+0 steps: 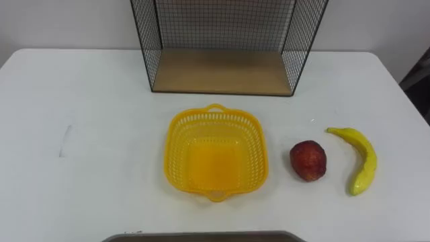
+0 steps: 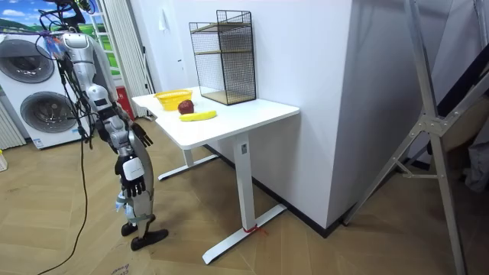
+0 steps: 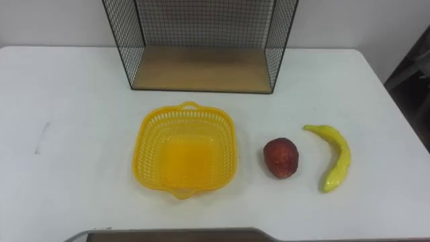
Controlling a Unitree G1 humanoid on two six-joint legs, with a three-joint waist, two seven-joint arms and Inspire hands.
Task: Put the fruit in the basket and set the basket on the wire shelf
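1. Loading hadn't begun: the yellow basket [image 1: 176,153] sat empty on the desk [image 1: 101,134], with the red apple [image 1: 308,160] and banana [image 1: 361,160] at its 3 o'clock.
2. Your left hand [image 2: 142,137] and right hand [image 2: 134,169] hung slack, holding nothing.
3. The next move likely called for grasping the red apple.

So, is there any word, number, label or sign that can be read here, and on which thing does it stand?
None can be read.
The yellow basket, the apple, the banana and the wire shelf carry no print.
In the room view, the colourful picture behind the robot is too small to show any words.
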